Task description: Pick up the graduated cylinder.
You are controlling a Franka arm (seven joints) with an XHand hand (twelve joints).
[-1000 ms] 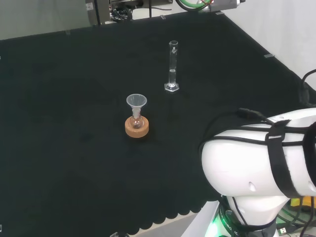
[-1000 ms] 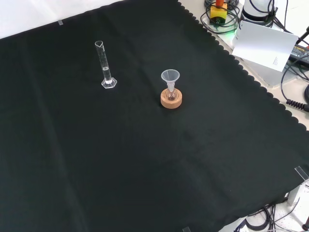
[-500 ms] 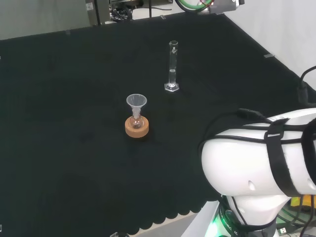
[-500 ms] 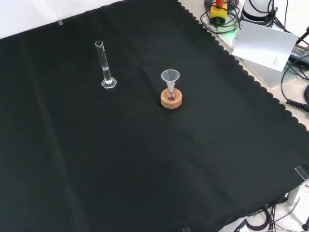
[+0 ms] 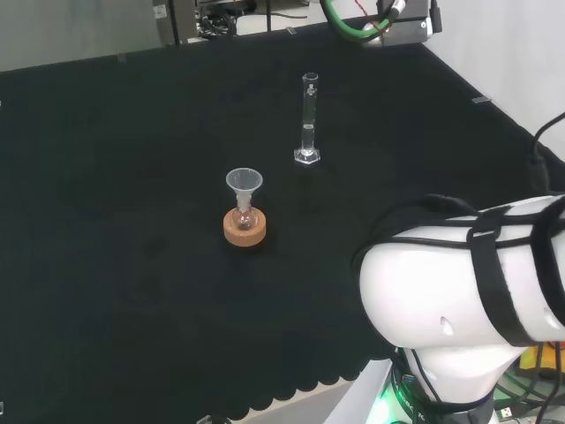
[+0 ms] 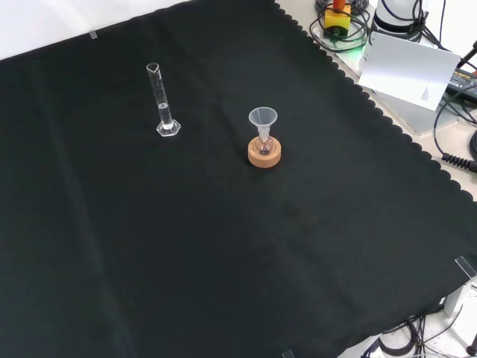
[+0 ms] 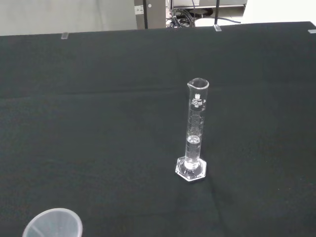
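The cylinder point(image 5: 308, 119) stands upright on its hexagonal foot on the black cloth point(image 6: 223, 253), left of centre and toward the far side in the front view, with bare cloth all round it and well in from every edge. Some clear liquid sits low inside it. A funnel point(image 6: 262, 120) in a small flask on a cork ring point(image 6: 264, 155) stands well apart to its right there. The hand's state cannot be told.
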